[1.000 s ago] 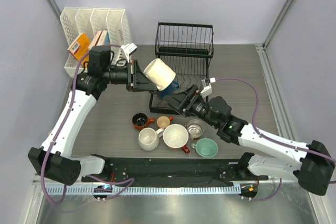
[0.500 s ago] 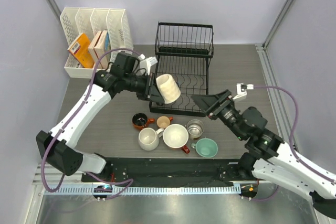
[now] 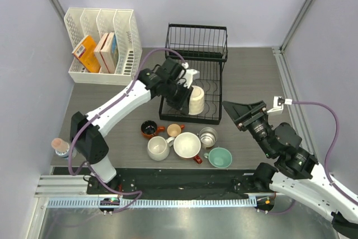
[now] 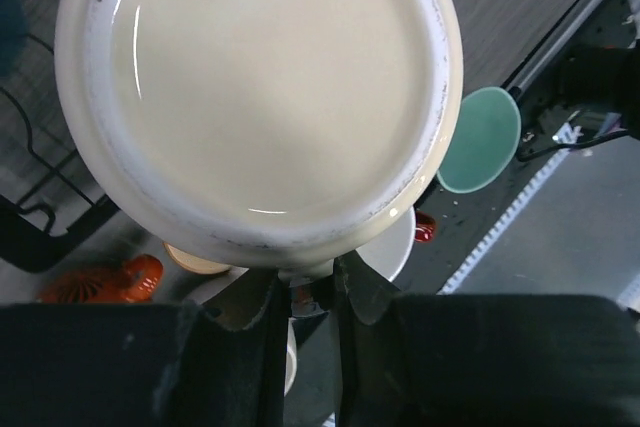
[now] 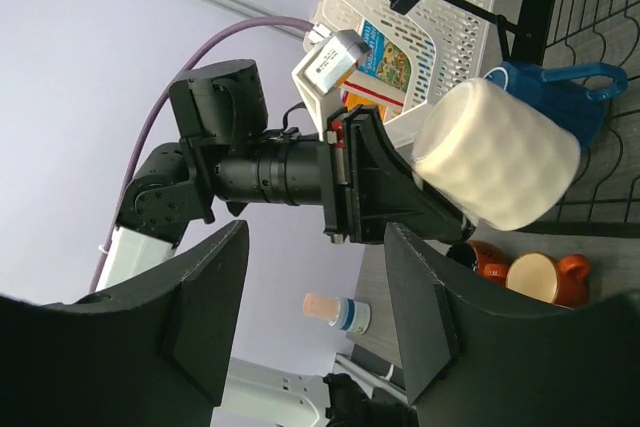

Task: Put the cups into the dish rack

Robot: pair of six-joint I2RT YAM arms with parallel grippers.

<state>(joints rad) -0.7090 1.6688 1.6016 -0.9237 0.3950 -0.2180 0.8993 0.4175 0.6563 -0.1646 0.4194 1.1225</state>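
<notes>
The left claw (image 3: 187,96) is pinched onto the cream mug (image 3: 196,100). The mug's base faces back at the wrist, so its long axis runs straight out ahead of the fingers. Its mouth points away, seemingly down into the lower tier of the rack (image 3: 197,43) directly beneath. Setting it down looks like a short lowering, minding the blue mug (image 5: 545,97) just beyond. The right claw (image 3: 236,112) is spread and empty, off to the rack's side. The steel mug (image 3: 208,136) on the bench (image 3: 251,76) lies nearest it.
</notes>
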